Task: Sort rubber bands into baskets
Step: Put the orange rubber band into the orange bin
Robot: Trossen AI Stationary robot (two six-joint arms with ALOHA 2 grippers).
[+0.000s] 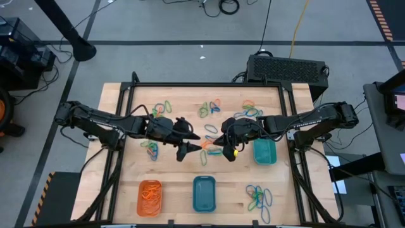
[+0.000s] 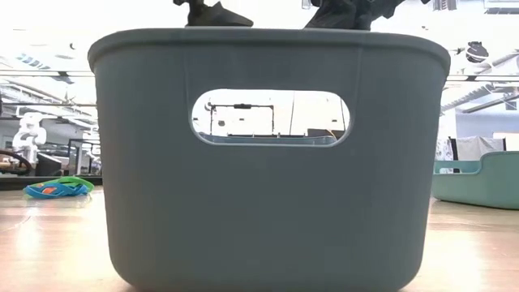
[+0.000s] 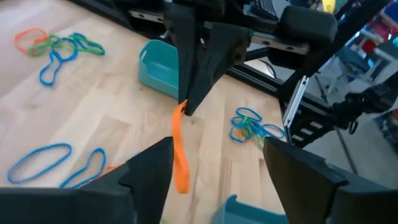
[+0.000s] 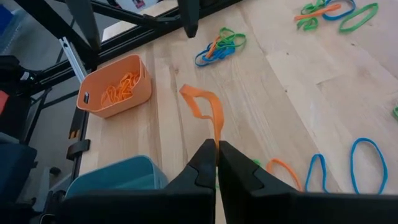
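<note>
An orange rubber band (image 3: 180, 149) hangs above mid-table with my right gripper (image 4: 217, 155) shut on it; the same gripper (image 1: 214, 143) shows in the high view. My left gripper (image 3: 214, 171) stands open just left of it (image 1: 192, 142), one finger on either side of the hanging band and apart from it. The orange basket (image 1: 150, 196) with orange bands in it and the blue basket (image 1: 204, 194) stand at the near edge. The teal-green basket (image 1: 265, 152) stands at the right. My right gripper pinches one end of the orange band's loop (image 4: 217, 137) between its two shut fingertips. The fingers slant down from the table's right side. The band is lifted clear of the table and hangs slack below the fingertips (image 3: 186, 107).
Loose bands lie in heaps at the far side (image 1: 164, 109), (image 1: 210, 107), (image 1: 250, 109), at the left (image 1: 150, 149) and at the near right (image 1: 259, 197). In the low view the blue basket's wall (image 2: 268, 162) blocks most of the table.
</note>
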